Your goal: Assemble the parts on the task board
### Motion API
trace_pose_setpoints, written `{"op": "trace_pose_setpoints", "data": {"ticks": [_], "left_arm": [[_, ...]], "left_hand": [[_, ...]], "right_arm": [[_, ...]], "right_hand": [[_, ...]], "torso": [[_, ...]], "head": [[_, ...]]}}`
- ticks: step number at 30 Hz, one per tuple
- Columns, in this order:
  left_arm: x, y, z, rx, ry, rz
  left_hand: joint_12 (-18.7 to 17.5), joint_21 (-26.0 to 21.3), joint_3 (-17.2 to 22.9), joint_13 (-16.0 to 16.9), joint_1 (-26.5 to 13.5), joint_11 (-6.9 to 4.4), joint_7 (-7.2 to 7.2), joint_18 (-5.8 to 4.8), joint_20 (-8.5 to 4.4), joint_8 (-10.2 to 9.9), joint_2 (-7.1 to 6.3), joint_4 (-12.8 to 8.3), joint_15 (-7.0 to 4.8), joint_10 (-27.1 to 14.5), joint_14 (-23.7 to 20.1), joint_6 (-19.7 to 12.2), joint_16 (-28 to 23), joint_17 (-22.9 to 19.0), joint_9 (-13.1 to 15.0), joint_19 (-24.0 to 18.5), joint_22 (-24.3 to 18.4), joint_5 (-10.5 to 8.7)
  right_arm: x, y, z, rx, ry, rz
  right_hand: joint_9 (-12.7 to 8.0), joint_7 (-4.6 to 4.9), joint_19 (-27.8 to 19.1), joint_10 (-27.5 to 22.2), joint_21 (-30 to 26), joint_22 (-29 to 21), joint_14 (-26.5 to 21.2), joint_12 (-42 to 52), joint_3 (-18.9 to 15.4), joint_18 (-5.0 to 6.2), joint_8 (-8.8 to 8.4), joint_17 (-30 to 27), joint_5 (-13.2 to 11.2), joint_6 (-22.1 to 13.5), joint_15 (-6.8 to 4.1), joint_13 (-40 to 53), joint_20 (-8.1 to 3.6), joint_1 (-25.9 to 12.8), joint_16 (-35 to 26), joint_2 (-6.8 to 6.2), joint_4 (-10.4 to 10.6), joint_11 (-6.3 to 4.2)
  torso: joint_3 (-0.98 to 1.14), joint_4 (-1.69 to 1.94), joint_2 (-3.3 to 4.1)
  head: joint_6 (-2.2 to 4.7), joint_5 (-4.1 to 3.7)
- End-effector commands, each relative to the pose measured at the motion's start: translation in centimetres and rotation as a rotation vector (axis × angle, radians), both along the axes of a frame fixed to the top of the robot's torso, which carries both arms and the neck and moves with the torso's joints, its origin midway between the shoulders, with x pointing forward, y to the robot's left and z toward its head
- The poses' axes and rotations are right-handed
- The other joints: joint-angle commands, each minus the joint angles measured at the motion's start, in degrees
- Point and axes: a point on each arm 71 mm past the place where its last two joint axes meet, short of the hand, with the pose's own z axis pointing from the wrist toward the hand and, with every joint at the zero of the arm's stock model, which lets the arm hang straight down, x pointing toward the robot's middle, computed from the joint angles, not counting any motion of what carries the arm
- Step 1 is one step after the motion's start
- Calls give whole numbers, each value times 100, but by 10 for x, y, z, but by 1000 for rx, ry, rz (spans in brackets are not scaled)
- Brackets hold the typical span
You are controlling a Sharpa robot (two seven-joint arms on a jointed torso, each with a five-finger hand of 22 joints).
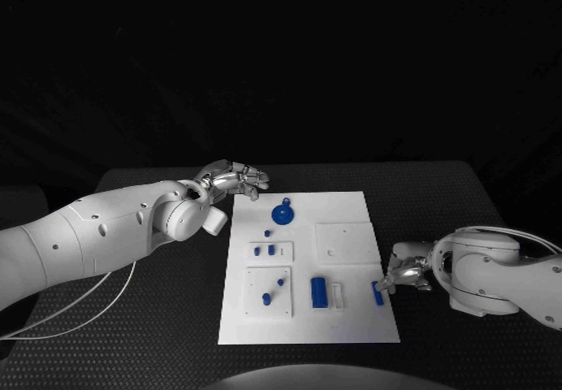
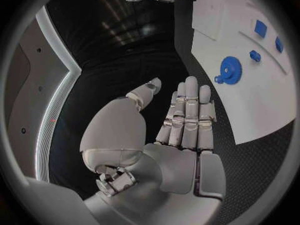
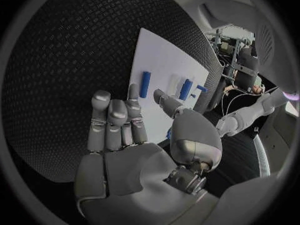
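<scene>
1. The task board is a white plate that lies flat on the black table, about in the middle of it. I use the task board as the landmark for all places.
2. The blue gear lies on the board near its far edge. In the left wrist view the same gear is flat on the white surface, with small blue pieces just beside it.
3. The blue cylinder lies on the near half of the board. A white bar lies just beside it, on the side of the right arm.
4. A small blue bar lies close to the board's edge on the right arm's side.
5. Two small blue pegs are in the raised white plate at the board's near corner on the left arm's side.
6. The left hand is above the table just outside the board's far corner. Its fingers are straight and close side by side, the thumb is a little apart, and it holds nothing.
7. The right hand is above the table, near the board's edge and the small blue bar. Its fingertips are much higher than this bar and do not touch it.
8. In the right wrist view the fingers are nearly straight and close together, the thumb stands apart, and nothing is between them.
</scene>
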Motion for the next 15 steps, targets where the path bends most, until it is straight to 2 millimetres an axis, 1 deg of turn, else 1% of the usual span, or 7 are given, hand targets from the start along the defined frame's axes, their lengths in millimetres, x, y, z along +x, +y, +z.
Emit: {"op": "trace_pose_setpoints", "data": {"ticks": [1, 3, 4, 7, 11, 13, 15], "left_arm": [[-1, -3, 1, -10, -5, -24], [-1, -2, 1, -10, -5, -22], [-1, -2, 1, -10, -5, -22], [-1, -2, 1, -10, -4, -23], [-1, -2, 1, -10, -3, -24], [-1, -2, 1, -9, -3, -23], [-1, -2, 1, -9, -3, -23]], "left_hand": [[22, -37, -29, 5, 13, 9, -6, 52, -7, 22, 14, -4, 3, 44, 38, 44, -33, 9, 6, 35, 21, 11], [22, -37, -29, 5, 13, 9, -6, 52, -7, 22, 14, -3, 3, 44, 38, 44, -33, 9, 6, 35, 21, 11], [22, -38, -29, 5, 12, 9, -6, 51, -7, 22, 14, -3, 3, 44, 38, 43, -33, 9, 6, 35, 21, 11], [22, -38, -30, 5, 10, 9, -5, 51, -7, 22, 15, -2, 3, 44, 38, 43, -34, 10, 5, 36, 22, 10], [22, -39, -31, 5, 8, 9, -5, 50, -8, 21, 16, -1, 3, 44, 38, 41, -35, 10, 5, 36, 23, 10], [22, -40, -32, 5, 7, 9, -4, 50, -8, 21, 16, -1, 3, 43, 38, 41, -35, 11, 4, 36, 23, 10], [21, -40, -32, 5, 6, 9, -4, 50, -8, 21, 17, 0, 3, 43, 38, 41, -36, 11, 4, 36, 24, 10]], "right_arm": [[1, 1, -1, -19, -34, -4], [0, 3, -3, -19, -35, 1], [0, 4, -4, -24, -37, 8], [-1, 7, -8, -34, -39, 23], [-3, 13, -13, -43, -31, 46], [-5, 15, -17, -46, -21, 54], [-7, 17, -21, -50, -14, 64]], "right_hand": [[-7, 0, 46, 51, 31, -7, 43, 12, 16, 111, 19, 10, 14, 44, -6, 9, -3, -42, -5, -26, 20, 3], [-10, -1, 50, 55, 33, -7, 49, 12, 22, 111, 21, 11, 14, 46, -8, 13, -6, -44, -6, -45, 17, 2], [-11, -1, 52, 57, 34, -7, 51, 11, 27, 111, 22, 12, 14, 46, -9, 15, -9, -39, -7, -64, 12, 1], [-17, -3, 60, 62, 36, -8, 59, 8, 50, 111, 26, 15, 14, 46, -11, 23, -17, -27, -12, -105, 5, 0], [-25, -4, 71, 70, 39, -9, 69, 1, 83, 111, 34, 19, 14, 48, -12, 37, -28, 16, -21, -138, -22, -2], [-28, -7, 77, 77, 44, -8, 76, -2, 104, 111, 42, 23, 14, 52, -13, 47, -37, 83, -25, -154, -75, -4], [-33, -7, 84, 83, 47, -8, 83, -8, 117, 111, 49, 28, 14, 53, -13, 57, -40, 137, -30, -177, -110, -4]], "torso": [[-3, 2, -3], [-4, 3, -3], [-2, 1, -3], [-4, 1, -4], [0, 1, -3], [5, 0, -1], [6, 0, -1]], "head": [[-10, -5], [-21, -3], [-21, -2], [-17, -2], [-32, 7], [-31, 9], [-32, 11]]}}
